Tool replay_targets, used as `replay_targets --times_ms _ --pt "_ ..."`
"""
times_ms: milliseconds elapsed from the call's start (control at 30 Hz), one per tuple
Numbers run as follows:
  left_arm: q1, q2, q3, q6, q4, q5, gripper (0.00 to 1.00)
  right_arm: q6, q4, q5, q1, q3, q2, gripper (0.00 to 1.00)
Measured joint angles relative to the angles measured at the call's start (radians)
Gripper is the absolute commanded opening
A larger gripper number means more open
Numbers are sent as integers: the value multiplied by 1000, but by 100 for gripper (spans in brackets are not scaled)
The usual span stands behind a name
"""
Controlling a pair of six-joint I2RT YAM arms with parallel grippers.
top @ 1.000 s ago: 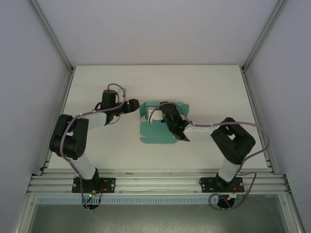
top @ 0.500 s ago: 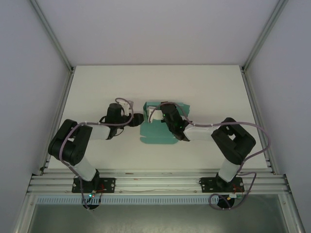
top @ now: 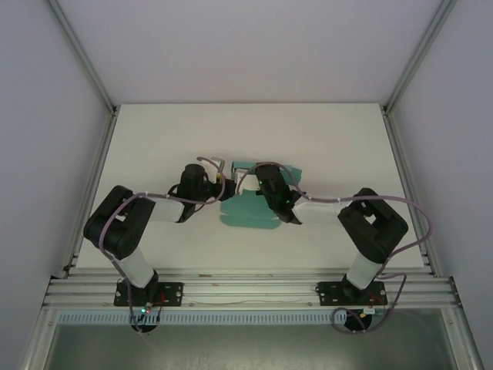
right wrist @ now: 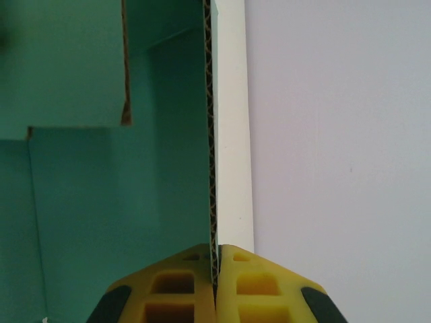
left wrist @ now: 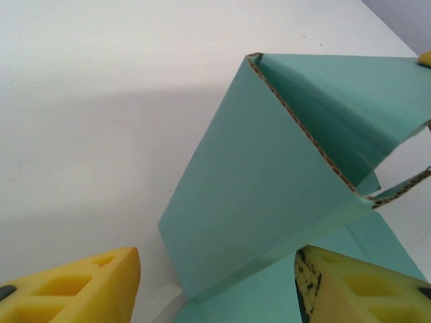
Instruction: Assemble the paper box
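Yellow-padded left gripper (left wrist: 217, 269) left of centre, spread wide around a raised flap. Teal corrugated paper box (top: 246, 214) mid-frame on white table (top: 154, 139), half-folded, flaps up. Right gripper (right wrist: 216, 256) beside it, pinched tight on an upright wall's edge.

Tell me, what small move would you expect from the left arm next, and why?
Probably the left gripper closes on the raised flap of the paper box. Its jaws stand open with that flap upright between them, while the right gripper is pinched shut on the edge of another panel. That grip seems to steady the card for a fold.
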Motion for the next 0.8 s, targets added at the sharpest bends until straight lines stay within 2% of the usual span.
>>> replay_targets --times_ms 300,500,667,800 --pt "-58 18 21 33 2 -54 60 29 -27 2 0 0 0 0" --pt "-65 19 21 45 7 -76 60 65 -61 -11 0 0 -11 0" --pt "-73 19 21 50 9 -121 39 80 -90 -16 0 0 -40 0" --pt "-81 16 3 65 27 -158 31 86 -103 -18 0 0 -45 0"
